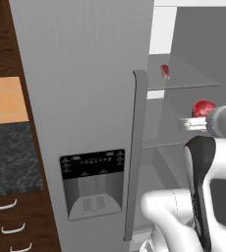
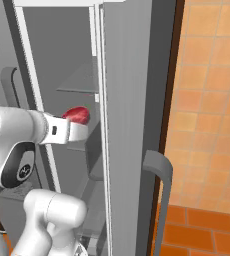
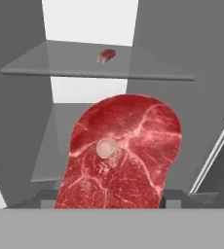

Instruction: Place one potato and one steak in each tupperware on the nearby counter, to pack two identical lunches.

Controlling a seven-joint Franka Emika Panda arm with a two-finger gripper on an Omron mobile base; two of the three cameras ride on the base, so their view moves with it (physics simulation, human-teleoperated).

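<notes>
A tall grey fridge (image 1: 80, 98) is recorded with one door shut, its long vertical handle (image 1: 136, 147) and dark dispenser panel (image 1: 92, 165) facing the left base camera; the compartment beside it stands open. To the far left, a black-and-grey marbled worktop (image 1: 9, 157) is seen above brown drawers (image 1: 16, 221) with curved white handles. In the right base view, orange wall tiles (image 2: 207, 100) are noted beyond the open door's edge. The white arm is extended into the open compartment. The claw (image 2: 79, 131) is noted closed partway on a large red marbled steak (image 3: 121, 153), which stands between the two dark fingertips in the hand view and is carried clear of the shelves. A second, smaller steak (image 3: 106, 55) is observed lying on the upper glass shelf (image 3: 50, 63), well apart from the held one.
</notes>
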